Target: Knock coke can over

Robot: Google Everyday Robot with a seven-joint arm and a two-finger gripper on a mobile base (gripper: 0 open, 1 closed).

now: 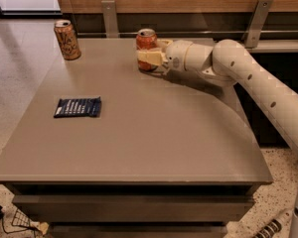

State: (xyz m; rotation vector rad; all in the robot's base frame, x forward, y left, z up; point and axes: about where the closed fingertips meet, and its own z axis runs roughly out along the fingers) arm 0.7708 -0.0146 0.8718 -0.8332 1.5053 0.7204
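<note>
Gripper (150, 51) fingers pinch the upright coke can (146, 40) near the desk's (164, 133) far edge; next, it likely needs tipping sideways.

Red coke can (146, 39) stands upright, far side of table (154, 133), against the gripper (149, 51).

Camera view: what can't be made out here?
coke can: middle hidden by the tool, at the far edge of the table; contact unclear.
tan can: markings too small to read.
dark packet: print too small.
arm: cut off by the right edge.
</note>
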